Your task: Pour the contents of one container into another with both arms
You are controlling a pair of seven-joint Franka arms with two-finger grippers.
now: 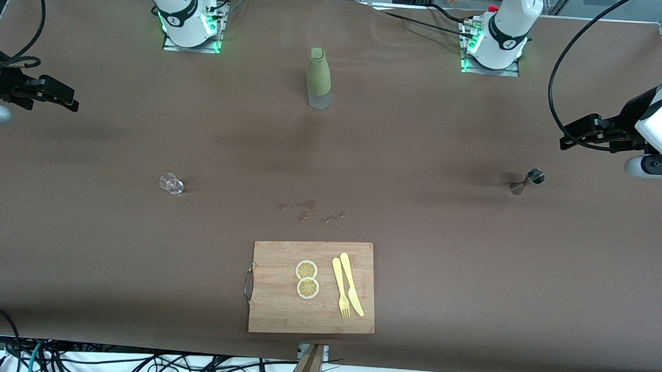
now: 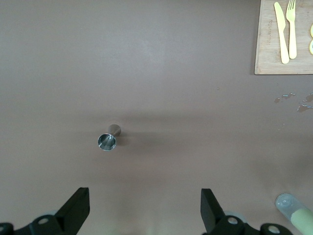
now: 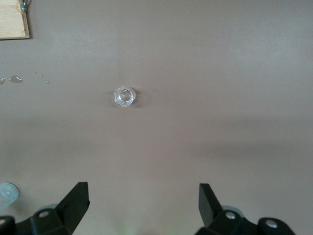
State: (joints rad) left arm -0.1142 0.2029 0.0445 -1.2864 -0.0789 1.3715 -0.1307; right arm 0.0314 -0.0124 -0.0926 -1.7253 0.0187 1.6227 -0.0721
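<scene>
The tiny clear glass (image 1: pixel 171 184) (image 3: pixel 124 97) stands on the brown table toward the right arm's end. The steel jigger (image 1: pixel 528 181) (image 2: pixel 107 140) stands upright toward the left arm's end, its open cone facing up. My right gripper (image 1: pixel 66 97) (image 3: pixel 142 191) hangs open and empty above the table at its own end, off to the side of the glass. My left gripper (image 1: pixel 571 136) (image 2: pixel 144 196) hangs open and empty at its own end, above the table beside the jigger. Neither gripper touches anything.
A tall olive-green bottle (image 1: pixel 318 79) (image 2: pixel 296 213) with a clear base stands mid-table near the arms' bases. A wooden cutting board (image 1: pixel 279 308) (image 2: pixel 271 54) with two lemon slices, a yellow fork and knife lies nearest the front camera. Small wet spots (image 1: pixel 309 210) mark the cloth beside the board.
</scene>
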